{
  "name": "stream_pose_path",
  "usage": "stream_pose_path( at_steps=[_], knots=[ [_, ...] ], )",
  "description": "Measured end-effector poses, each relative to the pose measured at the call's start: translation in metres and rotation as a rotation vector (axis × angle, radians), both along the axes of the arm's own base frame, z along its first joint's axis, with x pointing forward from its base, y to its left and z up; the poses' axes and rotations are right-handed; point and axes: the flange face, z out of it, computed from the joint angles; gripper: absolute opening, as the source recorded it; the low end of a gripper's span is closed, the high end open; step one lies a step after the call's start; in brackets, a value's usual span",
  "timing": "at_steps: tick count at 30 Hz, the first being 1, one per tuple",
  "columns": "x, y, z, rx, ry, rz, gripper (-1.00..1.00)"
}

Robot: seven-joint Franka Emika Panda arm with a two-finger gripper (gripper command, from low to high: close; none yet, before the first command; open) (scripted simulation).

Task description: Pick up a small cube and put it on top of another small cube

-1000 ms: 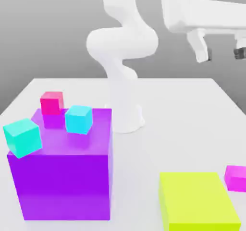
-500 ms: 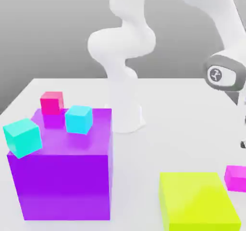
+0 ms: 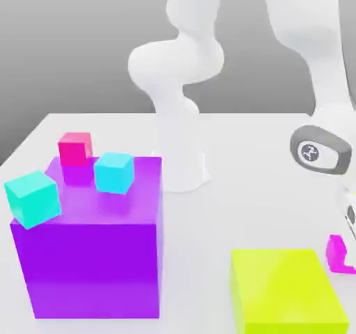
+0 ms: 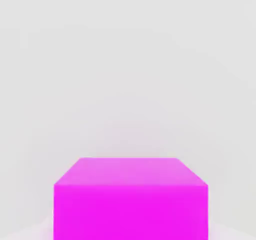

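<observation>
Gripper (image 3: 350, 251) pinching the magenta cube (image 4: 131, 211) beside the yellow block

Your gripper has its fingers pressed in on the magenta cube, one pale finger crossing in front of it at the exterior view's right edge. You have that cube just beyond the yellow block (image 3: 286, 284), toward the exterior view's right; you cannot tell whether its underside touches the table. Above it, your arm (image 3: 306, 34) reaches down with the hand (image 3: 321, 151) low, while its base (image 3: 182, 169) stands farther back than the yellow block, toward the exterior view's left.

Your table (image 3: 236, 180) is smooth, plain and whitish, running back past the yellow block to a straight far edge. Behind it, you face a bare grey backdrop (image 3: 83, 48), darker low down near the table.

Well to the exterior view's left of the yellow block stands your taller purple block (image 3: 90, 270). On top you see a red cube (image 3: 75, 149), a light-blue cube (image 3: 114, 173) and, at the near corner, a turquoise cube (image 3: 33, 200).
</observation>
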Motion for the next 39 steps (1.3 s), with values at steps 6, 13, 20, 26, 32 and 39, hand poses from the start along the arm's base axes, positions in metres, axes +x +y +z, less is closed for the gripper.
stream_pose_path(
  at_steps=[6,13,20,26,32,39],
  knots=[
    [0.059,-0.091,0.074,-0.012,-0.014,-0.229,-1.00],
    [0.088,-0.235,0.154,-0.023,-0.023,-0.553,-1.00],
    [0.054,-0.380,0.220,-0.022,-0.019,-0.893,-1.00],
    [-0.019,-0.482,0.261,-0.009,-0.008,-1.188,-1.00],
    [-0.073,-0.527,0.240,0.004,0.001,-1.356,-1.00],
    [-0.075,-0.527,0.217,0.005,0.001,-1.359,1.00]
  ],
)
